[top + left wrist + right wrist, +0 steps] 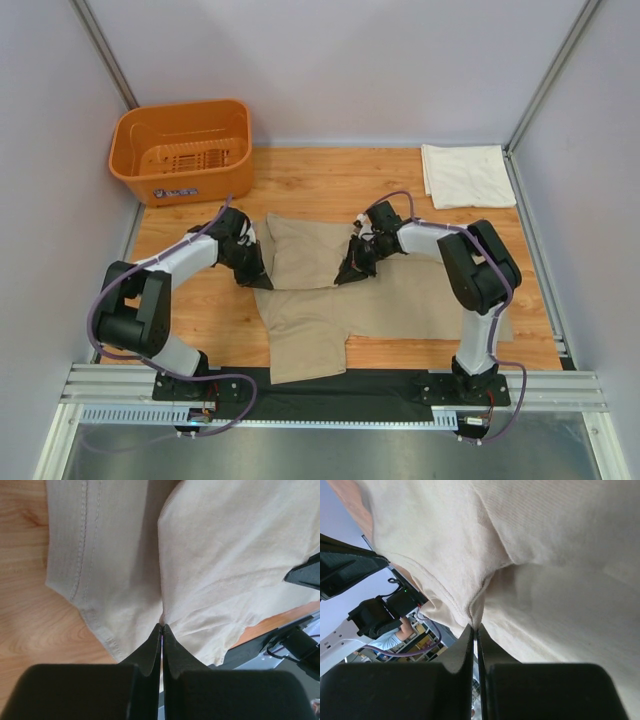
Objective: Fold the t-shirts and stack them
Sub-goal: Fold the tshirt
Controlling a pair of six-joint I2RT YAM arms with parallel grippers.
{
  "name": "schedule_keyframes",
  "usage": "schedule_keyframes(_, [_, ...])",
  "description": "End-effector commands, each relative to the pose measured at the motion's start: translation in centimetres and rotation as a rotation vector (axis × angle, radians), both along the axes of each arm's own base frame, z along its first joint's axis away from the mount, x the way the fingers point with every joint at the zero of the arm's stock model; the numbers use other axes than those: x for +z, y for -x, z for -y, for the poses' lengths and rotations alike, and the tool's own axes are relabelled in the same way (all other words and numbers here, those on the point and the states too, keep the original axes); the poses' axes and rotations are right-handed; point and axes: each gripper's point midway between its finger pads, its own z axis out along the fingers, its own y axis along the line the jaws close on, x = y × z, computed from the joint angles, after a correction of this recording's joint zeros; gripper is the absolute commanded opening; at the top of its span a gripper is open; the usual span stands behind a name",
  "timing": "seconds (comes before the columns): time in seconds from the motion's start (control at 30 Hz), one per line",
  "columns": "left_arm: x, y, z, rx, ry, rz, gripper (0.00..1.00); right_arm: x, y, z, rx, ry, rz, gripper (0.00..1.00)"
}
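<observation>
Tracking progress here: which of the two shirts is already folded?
The cream-white t-shirt in the far right corner, a neat rectangle; the tan t-shirt lies spread out in the middle.

An orange plastic basket (200,182) was parked upright in the far left corner of the wooden desk (330,185), with slots seen in its floor. A black mat (390,382) was laid along the near edge, over metal rails (110,385).
</observation>
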Motion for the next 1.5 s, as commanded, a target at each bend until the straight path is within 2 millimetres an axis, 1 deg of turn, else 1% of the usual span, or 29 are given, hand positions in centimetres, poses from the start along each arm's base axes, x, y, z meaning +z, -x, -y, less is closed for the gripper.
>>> schedule_keyframes(0.0, [0.5, 1.1, -0.2, 0.033, 0.005, -0.027, 0.00, 0.1, 0.1, -0.4, 0.042, -0.020, -0.017, 0.03])
schedule_keyframes(0.13, [0.3, 1.8, -0.3, 0.043, 0.001, -0.046, 0.00, -0.2, 0.3, -0.2, 0.062, -0.009, -0.020, 0.04])
schedule_keyframes(0.23, [0.7, 1.7, -0.7, 0.050, -0.017, -0.031, 0.19, -0.3, 0.3, 0.2, 0.082, 0.018, -0.005, 0.05])
schedule_keyframes(0.27, [1.1, 1.7, -1.0, 0.051, -0.032, -0.022, 0.30, -0.4, 0.6, 0.6, 0.090, 0.048, -0.013, 0.07])
schedule_keyframes(0.3, [1.4, 1.1, -1.7, 0.059, -0.077, 0.016, 0.35, 0.3, 0.1, 0.7, 0.095, 0.059, 0.018, 0.09])
schedule_keyframes(0.33, [2.6, 0.6, -2.0, 0.064, -0.093, 0.062, 0.41, 0.0, 0.2, 1.6, 0.114, 0.121, 0.040, 0.20])
schedule_keyframes(0.37, [3.2, 0.0, -2.5, 0.069, -0.119, 0.098, 0.49, 0.3, -0.1, 2.0, 0.120, 0.152, 0.066, 0.24])
schedule_keyframes(0.4, [3.7, -0.7, -3.3, 0.071, -0.166, 0.145, 0.51, 1.0, -0.5, 2.5, 0.126, 0.181, 0.109, 0.28])
schedule_keyframes(0.43, [5.1, -2.0, -3.4, 0.074, -0.173, 0.202, 0.52, 1.3, -1.8, 3.2, 0.119, 0.246, 0.171, 0.37])
schedule_keyframes(0.5, [6.1, -3.6, -3.4, 0.064, -0.186, 0.262, 0.53, 1.9, -2.3, 4.6, 0.141, 0.320, 0.219, 0.45])
schedule_keyframes(0.53, [6.8, -5.3, -3.0, 0.065, -0.175, 0.298, 0.53, 2.7, -3.3, 5.2, 0.133, 0.374, 0.264, 0.50])
schedule_keyframes(0.6, [7.0, -7.0, -2.1, 0.052, -0.152, 0.314, 0.50, 3.3, -4.7, 6.2, 0.124, 0.420, 0.305, 0.53])
schedule_keyframes(0.63, [6.9, -8.7, -1.2, 0.041, -0.123, 0.317, 0.47, 3.1, -5.2, 6.7, 0.115, 0.455, 0.307, 0.53])
schedule_keyframes(0.67, [6.8, -9.5, -0.7, 0.039, -0.108, 0.313, 0.42, 3.9, -6.6, 6.9, 0.089, 0.458, 0.333, 0.52])
schedule_keyframes(0.73, [5.8, -11.5, 0.4, 0.044, -0.076, 0.304, 0.39, 4.4, -8.0, 6.9, 0.051, 0.464, 0.343, 0.50])
schedule_keyframes(0.77, [6.4, -12.7, 0.9, 0.048, -0.058, 0.328, 0.37, 4.9, -9.4, 6.6, 0.029, 0.453, 0.371, 0.47])
schedule_keyframes(0.83, [6.0, -14.7, 1.9, 0.058, -0.019, 0.347, 0.37, 5.3, -10.5, 5.6, -0.003, 0.420, 0.381, 0.33])
schedule_keyframes(0.9, [5.6, -15.7, 2.6, 0.063, 0.011, 0.342, 0.37, 5.6, -12.3, 4.4, -0.053, 0.379, 0.398, 0.24])
schedule_keyframes(0.93, [4.9, -16.4, 3.0, 0.065, 0.015, 0.327, 0.36, 5.7, -13.1, 4.0, -0.071, 0.367, 0.412, 0.19])
schedule_keyframes(0.97, [4.4, -16.6, 3.0, 0.068, 0.014, 0.315, 0.36, 5.5, -13.6, 3.8, -0.084, 0.367, 0.411, 0.18])
schedule_keyframes(1.0, [3.0, -16.8, 2.9, 0.076, -0.007, 0.286, 0.37, 5.1, -14.4, 3.6, -0.096, 0.370, 0.411, 0.18])
schedule_keyframes(1.07, [1.7, -16.8, 2.1, 0.098, -0.057, 0.252, 0.39, 4.4, -15.3, 3.4, -0.123, 0.384, 0.408, 0.18])
schedule_keyframes(1.1, [0.9, -16.8, 1.4, 0.119, -0.096, 0.242, 0.39, 3.3, -15.6, 3.4, -0.127, 0.390, 0.390, 0.19])
schedule_keyframes(1.17, [-1.1, -16.3, 0.0, 0.158, -0.151, 0.178, 0.40, 3.0, -16.2, 3.1, -0.130, 0.387, 0.387, 0.21])
schedule_keyframes(1.2, [-2.4, -15.6, -0.6, 0.164, -0.174, 0.126, 0.40, 3.2, -16.4, 2.9, -0.134, 0.382, 0.392, 0.24])
schedule_keyframes(1.27, [-3.6, -15.0, -1.6, 0.173, -0.197, 0.076, 0.41, 3.4, -16.3, 3.0, -0.132, 0.386, 0.397, 0.28])
schedule_keyframes(1.3, [-4.6, -14.5, -2.7, 0.190, -0.212, 0.034, 0.41, 3.8, -16.4, 3.2, -0.135, 0.391, 0.411, 0.35])
schedule_keyframes(1.37, [-4.6, -14.6, -2.6, 0.181, -0.159, 0.042, 0.41, 4.0, -16.0, 3.6, -0.119, 0.406, 0.425, 0.40])
schedule_keyframes(1.47, [-4.1, -15.1, -2.9, 0.188, -0.166, 0.060, 0.41, 4.4, -15.1, 4.8, -0.090, 0.452, 0.433, 0.47])
